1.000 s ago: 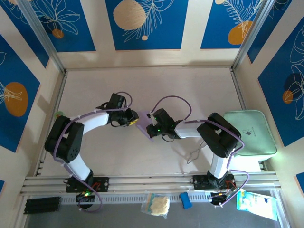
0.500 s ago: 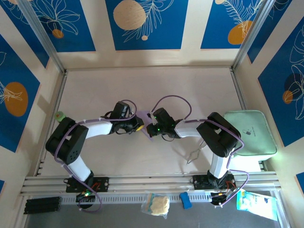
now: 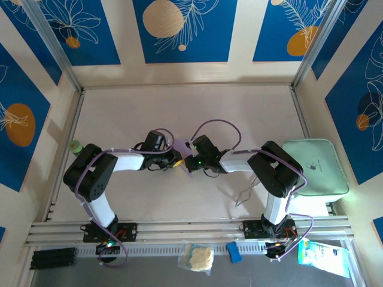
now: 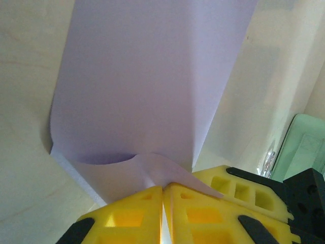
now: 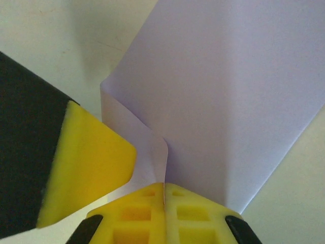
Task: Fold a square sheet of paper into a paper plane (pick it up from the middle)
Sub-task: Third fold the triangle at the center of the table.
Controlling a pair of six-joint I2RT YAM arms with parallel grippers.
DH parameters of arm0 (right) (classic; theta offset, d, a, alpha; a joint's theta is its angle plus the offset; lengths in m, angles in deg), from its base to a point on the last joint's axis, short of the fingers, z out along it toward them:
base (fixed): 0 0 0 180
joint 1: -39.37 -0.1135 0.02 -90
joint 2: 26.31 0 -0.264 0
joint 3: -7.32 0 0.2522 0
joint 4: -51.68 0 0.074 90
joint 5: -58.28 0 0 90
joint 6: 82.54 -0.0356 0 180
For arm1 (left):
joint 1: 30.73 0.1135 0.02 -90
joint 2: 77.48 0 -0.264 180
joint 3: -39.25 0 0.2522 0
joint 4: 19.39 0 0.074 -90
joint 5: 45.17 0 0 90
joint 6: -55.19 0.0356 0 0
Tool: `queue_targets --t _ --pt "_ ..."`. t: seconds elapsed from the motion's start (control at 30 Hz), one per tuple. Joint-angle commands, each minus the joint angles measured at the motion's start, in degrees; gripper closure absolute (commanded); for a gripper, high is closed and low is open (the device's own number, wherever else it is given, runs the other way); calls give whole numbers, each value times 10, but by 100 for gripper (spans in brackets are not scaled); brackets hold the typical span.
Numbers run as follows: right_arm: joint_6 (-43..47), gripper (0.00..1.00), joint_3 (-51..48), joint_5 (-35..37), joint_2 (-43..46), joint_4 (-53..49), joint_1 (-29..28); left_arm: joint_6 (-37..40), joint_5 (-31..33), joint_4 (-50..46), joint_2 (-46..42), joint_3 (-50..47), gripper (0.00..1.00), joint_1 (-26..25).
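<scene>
The square sheet of paper [image 3: 181, 145] is lavender and bent up off the table's middle, held by the right gripper. My left gripper [image 3: 176, 159] comes in from the left, its yellow jaws still slightly open at a curled flap of the sheet [image 4: 147, 86]; the left gripper [image 4: 163, 189] sits right beside a yellow finger of the right one [image 4: 238, 190]. My right gripper [image 3: 190, 160] is shut on a folded edge of the paper [image 5: 228, 101], which runs into the seam of the right gripper [image 5: 164, 185]. The left gripper's pad [image 5: 86, 162] touches the sheet next to it.
A mint-green tray [image 3: 315, 167] stands at the right edge by the right arm. A thin wire piece [image 3: 244, 194] lies near the right arm's base. A small green object [image 3: 75, 145] sits at the left wall. Bags and a blue item [image 3: 234, 251] lie beyond the front rail.
My left gripper has moved right to meet the right gripper and is closing on the paper. The right arm has stayed put, still gripping.
</scene>
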Motion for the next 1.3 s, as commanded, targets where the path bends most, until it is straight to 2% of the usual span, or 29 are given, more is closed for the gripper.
queue_targets --t 0.0,0.8,1.07,1.27 --pt "-4 99 2 2 -17 -38 4 1 -9 12 12 -11 87 -4" --pt "-6 99 4 0 -20 -38 4 12 0 5 18 -9 87 -3" --pt "-5 99 5 -1 -15 -39 5 39 11 -40 2 12 87 1" --pt "-3 99 5 -3 -14 -39 5 77 15 -88 -5 56 86 25"
